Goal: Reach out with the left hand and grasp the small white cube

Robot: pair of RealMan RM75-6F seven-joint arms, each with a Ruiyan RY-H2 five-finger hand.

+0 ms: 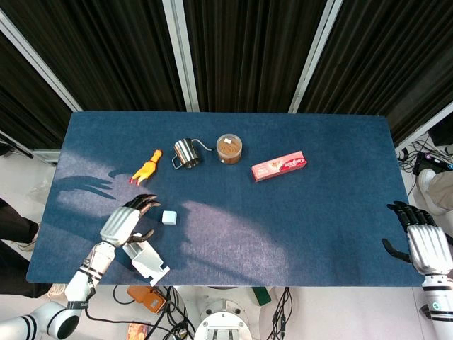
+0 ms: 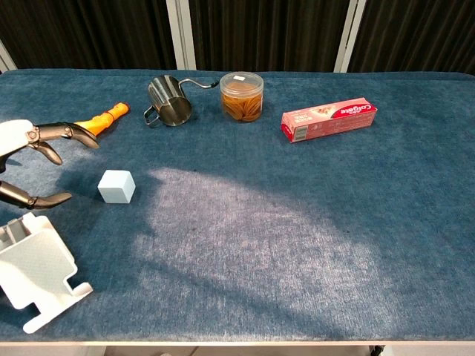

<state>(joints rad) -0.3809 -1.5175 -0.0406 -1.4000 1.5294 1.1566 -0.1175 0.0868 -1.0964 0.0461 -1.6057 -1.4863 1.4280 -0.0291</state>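
Where the blue felt table (image 1: 297, 219) nears its front left corner, small white cube (image 2: 116, 186), left hand (image 1: 124, 221) just beside it, fingers (image 2: 65, 132) spread, holding nothing, right hand (image 1: 423, 241) at front right edge, fingers apart, empty.

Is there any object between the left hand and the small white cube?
No. Only bare blue cloth separates the left hand from the white cube; the chest view shows it best.

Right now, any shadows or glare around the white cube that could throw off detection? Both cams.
Head view: the white cube sits at the edge of a bright light patch, with finger-shaped shadows on the cloth beyond the left hand. Chest view: the cube stays sharp at the light-shadow border; no glare on it. The steel cup shows some glints.
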